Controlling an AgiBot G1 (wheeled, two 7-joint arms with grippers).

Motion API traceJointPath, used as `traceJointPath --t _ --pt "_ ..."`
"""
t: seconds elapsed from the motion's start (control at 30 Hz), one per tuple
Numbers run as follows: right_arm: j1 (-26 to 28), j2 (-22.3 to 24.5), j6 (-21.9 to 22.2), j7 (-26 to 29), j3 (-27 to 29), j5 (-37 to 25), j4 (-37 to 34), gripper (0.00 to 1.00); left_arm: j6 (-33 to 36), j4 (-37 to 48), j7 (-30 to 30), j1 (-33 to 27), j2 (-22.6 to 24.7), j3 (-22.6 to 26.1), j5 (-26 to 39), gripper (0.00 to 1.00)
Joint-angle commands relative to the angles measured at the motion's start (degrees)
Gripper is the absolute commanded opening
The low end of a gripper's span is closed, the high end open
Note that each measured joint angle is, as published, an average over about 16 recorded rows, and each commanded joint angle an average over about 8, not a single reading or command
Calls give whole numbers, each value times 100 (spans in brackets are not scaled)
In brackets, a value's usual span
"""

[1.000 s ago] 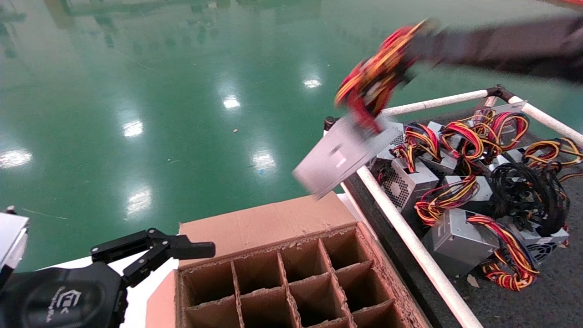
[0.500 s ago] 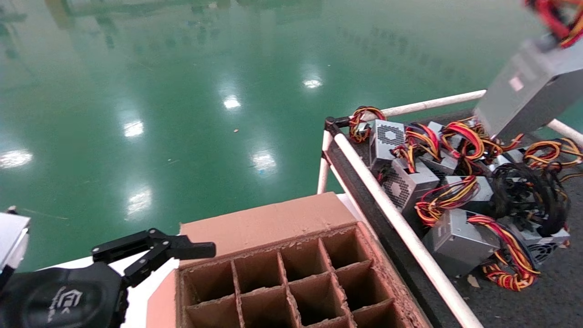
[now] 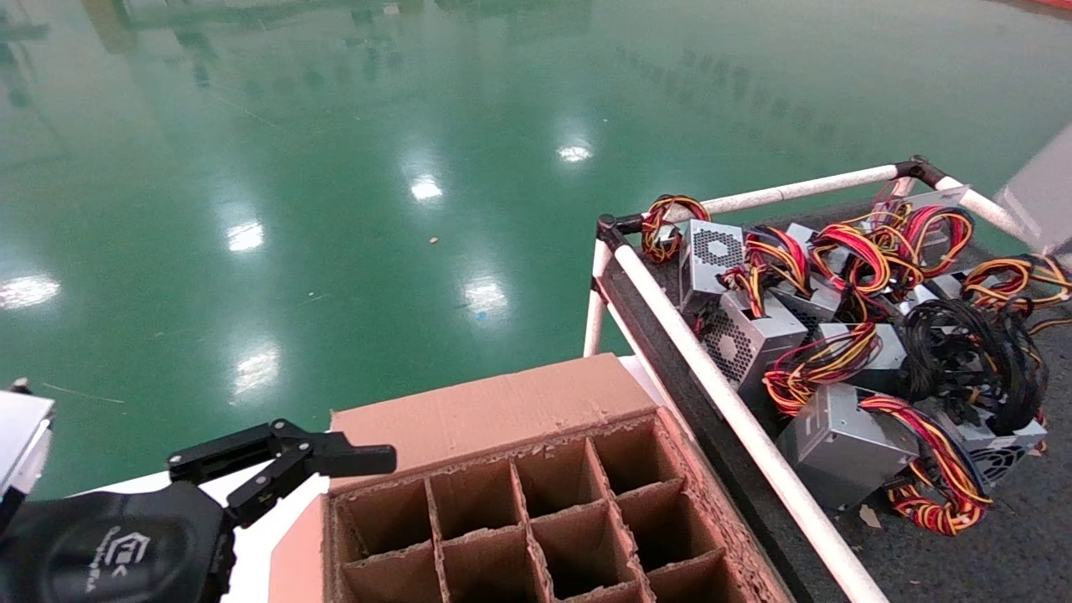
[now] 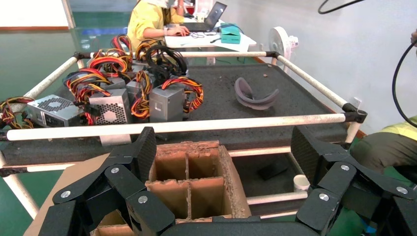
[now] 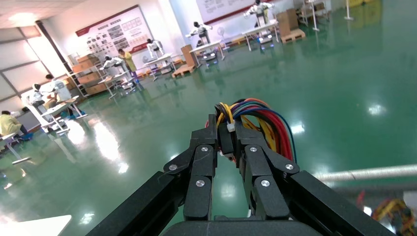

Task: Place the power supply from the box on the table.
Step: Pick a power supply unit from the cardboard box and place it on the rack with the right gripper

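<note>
Swung further right since half a second ago, the power supply (image 3: 1038,197) hangs by its wires (image 5: 255,120) from the clenched right claw (image 5: 227,140) at the bench (image 3: 988,544) edge—could slip or snag piled units (image 3: 846,352); left claw (image 3: 331,461) released, parked by the box (image 3: 536,511).

1. One box (image 3: 536,511) with a grid of square cells; its lower part is cut off.
2. One railed surface (image 3: 1005,536).
3. One carried power supply (image 3: 1043,197).
4. Two hands: left hand (image 4: 226,162), right hand (image 5: 227,140).
</note>
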Motion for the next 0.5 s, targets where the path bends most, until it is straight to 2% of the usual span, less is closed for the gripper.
traceJointPath --t 0.03,0.3,0.5 --pt "10 125 -60 4 -88 115 -12 0 0 0 0 0 0 1 0 100" --pt "-449 1035 -44 -46 -561 1077 307 0 -1 0 2 -1 -1 3 -2 100" --pt "-710 1536 -16 -288 -830 1429 168 0 -2 0 3 -1 -2 5 -4 100"
